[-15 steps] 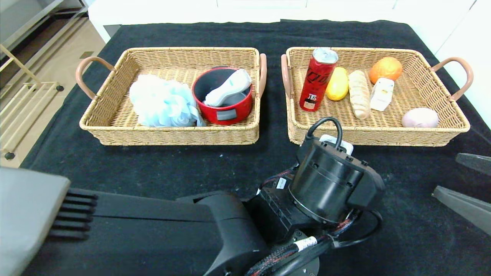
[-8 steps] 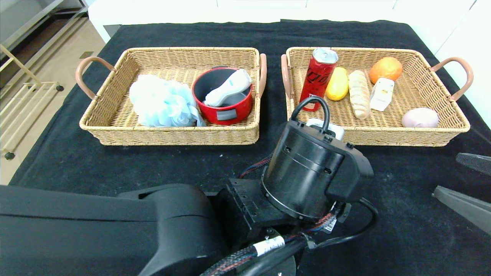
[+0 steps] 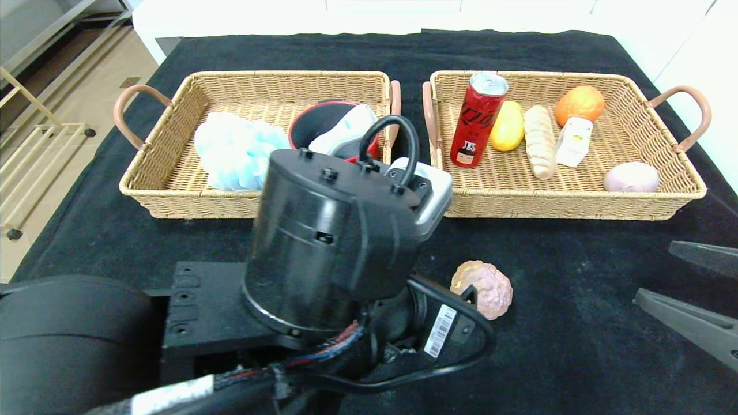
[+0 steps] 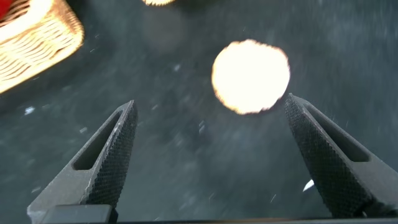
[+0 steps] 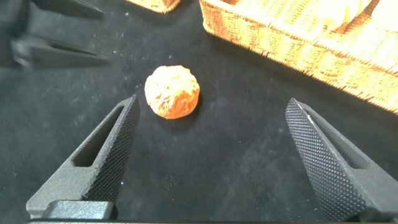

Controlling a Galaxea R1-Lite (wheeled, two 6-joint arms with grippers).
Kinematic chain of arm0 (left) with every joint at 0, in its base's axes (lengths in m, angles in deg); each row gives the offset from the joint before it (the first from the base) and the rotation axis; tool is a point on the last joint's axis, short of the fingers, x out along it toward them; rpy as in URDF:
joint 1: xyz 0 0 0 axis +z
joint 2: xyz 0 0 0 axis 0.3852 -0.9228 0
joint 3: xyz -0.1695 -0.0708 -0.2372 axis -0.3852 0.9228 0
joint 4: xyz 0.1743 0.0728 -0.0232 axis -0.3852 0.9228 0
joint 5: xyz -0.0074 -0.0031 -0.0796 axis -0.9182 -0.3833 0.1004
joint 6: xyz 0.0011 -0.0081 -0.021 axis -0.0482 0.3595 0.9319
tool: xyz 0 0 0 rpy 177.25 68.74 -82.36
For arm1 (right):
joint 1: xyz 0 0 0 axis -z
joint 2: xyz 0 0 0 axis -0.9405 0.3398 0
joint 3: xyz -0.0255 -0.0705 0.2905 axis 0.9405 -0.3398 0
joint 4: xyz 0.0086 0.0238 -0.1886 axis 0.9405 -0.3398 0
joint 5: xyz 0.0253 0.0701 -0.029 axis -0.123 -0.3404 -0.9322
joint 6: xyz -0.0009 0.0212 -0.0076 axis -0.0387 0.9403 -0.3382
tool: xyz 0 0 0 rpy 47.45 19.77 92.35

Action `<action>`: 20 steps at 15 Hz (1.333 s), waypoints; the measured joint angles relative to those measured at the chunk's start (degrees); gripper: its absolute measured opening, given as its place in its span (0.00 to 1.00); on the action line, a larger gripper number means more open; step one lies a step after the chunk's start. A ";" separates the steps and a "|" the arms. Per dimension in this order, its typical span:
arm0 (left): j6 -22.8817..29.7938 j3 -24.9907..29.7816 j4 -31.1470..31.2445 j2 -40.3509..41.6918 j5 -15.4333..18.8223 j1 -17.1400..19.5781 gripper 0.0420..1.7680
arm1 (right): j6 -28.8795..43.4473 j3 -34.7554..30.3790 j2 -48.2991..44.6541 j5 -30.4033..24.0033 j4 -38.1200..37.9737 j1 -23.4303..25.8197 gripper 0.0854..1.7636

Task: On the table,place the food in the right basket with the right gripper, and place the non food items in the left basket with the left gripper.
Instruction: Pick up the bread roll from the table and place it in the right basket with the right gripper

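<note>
A lumpy, pinkish-tan round food item [image 3: 482,288] lies on the black cloth in front of the right basket [image 3: 576,204]. It shows as a bright ball in the left wrist view [image 4: 250,76] and as an orange-tan ball in the right wrist view [image 5: 172,91]. My left gripper [image 4: 210,102] is open and empty, with the ball just beyond its fingertips; in the head view the ball shows just right of the left arm's wrist [image 3: 334,230]. My right gripper [image 3: 654,272] is open and empty at the right edge, well short of the ball [image 5: 212,101].
The left basket [image 3: 173,173] holds a blue bath pouf [image 3: 236,150], a red bowl [image 3: 323,118] and a white handheld device [image 3: 346,129]. The right basket holds a red can [image 3: 478,118], a yellow fruit, a bread roll, an orange, a white carton and a pink egg-shaped item.
My left arm has swung left and closer to the camera, uncovering the lumpy ball on the cloth. The right gripper has barely moved.
</note>
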 joint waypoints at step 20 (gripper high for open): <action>-13.17 33.01 -18.14 24.70 40.81 29.03 0.97 | 0.00 -0.69 1.43 0.52 -2.85 -5.47 0.97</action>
